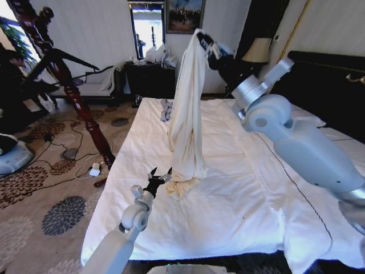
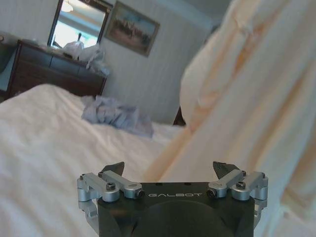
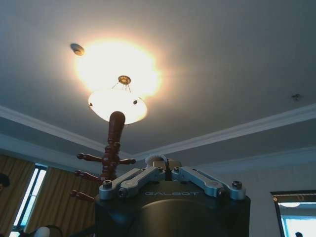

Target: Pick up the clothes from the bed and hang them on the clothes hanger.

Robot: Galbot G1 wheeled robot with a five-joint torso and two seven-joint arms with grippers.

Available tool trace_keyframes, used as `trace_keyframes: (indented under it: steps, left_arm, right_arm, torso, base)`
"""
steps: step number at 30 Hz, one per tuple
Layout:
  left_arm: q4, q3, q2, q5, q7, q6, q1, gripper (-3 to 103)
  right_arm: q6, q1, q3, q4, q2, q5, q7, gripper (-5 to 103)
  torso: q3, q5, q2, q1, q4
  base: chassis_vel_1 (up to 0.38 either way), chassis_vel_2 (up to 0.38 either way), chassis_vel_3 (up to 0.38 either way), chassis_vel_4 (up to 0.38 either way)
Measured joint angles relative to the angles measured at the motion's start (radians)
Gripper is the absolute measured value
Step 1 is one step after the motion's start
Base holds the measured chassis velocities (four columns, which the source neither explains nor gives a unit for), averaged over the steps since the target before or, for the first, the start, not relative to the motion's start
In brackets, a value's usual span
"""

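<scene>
The clothes (image 1: 188, 108), a cream long-sleeved garment, hang in a long column from my right gripper (image 1: 212, 48), which is raised high over the bed (image 1: 228, 200) and shut on the top of the fabric. The hem still touches the white duvet. In the right wrist view the right gripper (image 3: 165, 167) pinches a small tuft of pale cloth (image 3: 157, 159). My left gripper (image 1: 159, 176) hovers low over the bed, open, just beside the hanging hem. The left wrist view shows the left gripper (image 2: 170, 169) empty, with the clothes (image 2: 247, 98) close beside it. The clothes hanger is the dark red wooden coat stand left of the bed.
A small grey-blue garment (image 1: 165, 109) lies crumpled at the far end of the bed. The dark red wooden coat stand (image 1: 77, 91) rises from the patterned carpet left of the bed, with cables and a plug around its foot. A dark dresser (image 1: 151, 80) stands behind, and the black headboard (image 1: 331, 85) is on the right.
</scene>
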Motion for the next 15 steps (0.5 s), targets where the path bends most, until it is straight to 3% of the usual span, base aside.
trace_keyframes:
  steps: [4,11,15]
  left_arm:
    - [-0.041,-0.021,0.005,-0.104,0.022,0.020,-0.042,100]
    - [-0.025,-0.050,0.027,-0.147,0.046,0.026,-0.075,100]
    - [0.007,-0.034,0.035,-0.179,0.093,0.021,-0.123,102]
  right_arm:
    - [-0.001,0.038,-0.040,-0.003,0.013,-0.001,0.004,1]
    - [-0.003,0.040,-0.054,-0.009,0.043,-0.006,0.020,1]
    - [-0.003,0.028,-0.058,-0.002,0.048,-0.013,0.024,1]
  torso:
    - [0.000,0.0000,0.000,0.000,-0.0001]
    - [0.000,-0.0002,0.000,0.000,0.0006]
    - [0.000,0.0001,0.000,0.000,-0.0002]
  base:
    - [0.000,0.000,0.000,0.000]
    - [0.000,0.000,0.000,0.000]
    - [0.000,0.000,0.000,0.000]
